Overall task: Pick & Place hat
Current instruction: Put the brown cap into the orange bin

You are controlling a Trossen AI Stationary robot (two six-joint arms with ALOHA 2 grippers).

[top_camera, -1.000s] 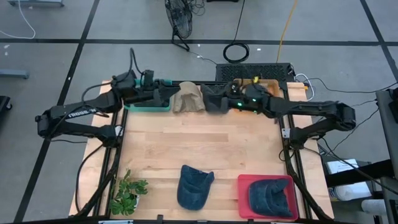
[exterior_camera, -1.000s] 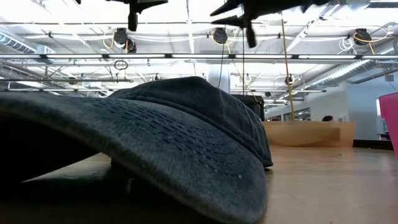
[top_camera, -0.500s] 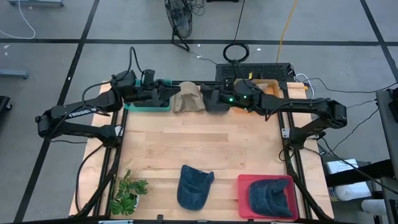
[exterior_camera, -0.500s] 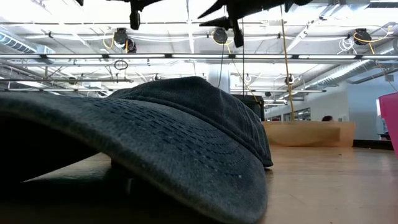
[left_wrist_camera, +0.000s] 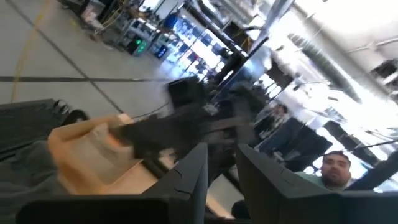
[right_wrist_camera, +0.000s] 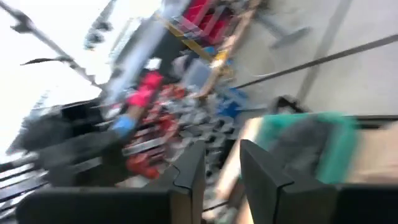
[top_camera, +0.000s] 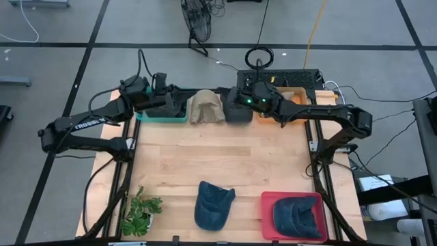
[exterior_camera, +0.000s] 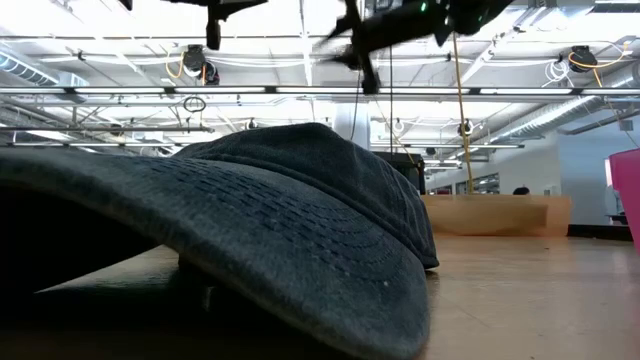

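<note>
Currently your right pincer [top_camera: 235, 101] hovers at the worktop's [top_camera: 218, 160] far edge over the dark hat [top_camera: 237, 111], fingers slightly apart and empty — left pincer [top_camera: 179, 104] likewise waits over the teal bin [top_camera: 162, 117].

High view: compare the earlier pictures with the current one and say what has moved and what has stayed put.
The right gripper has moved a little toward the table's far side, still by the dark hat. Nothing was picked up or released. The left gripper stays over the teal bin; the tan hat, the blue hat, the red tray and the plant have not moved.
</note>
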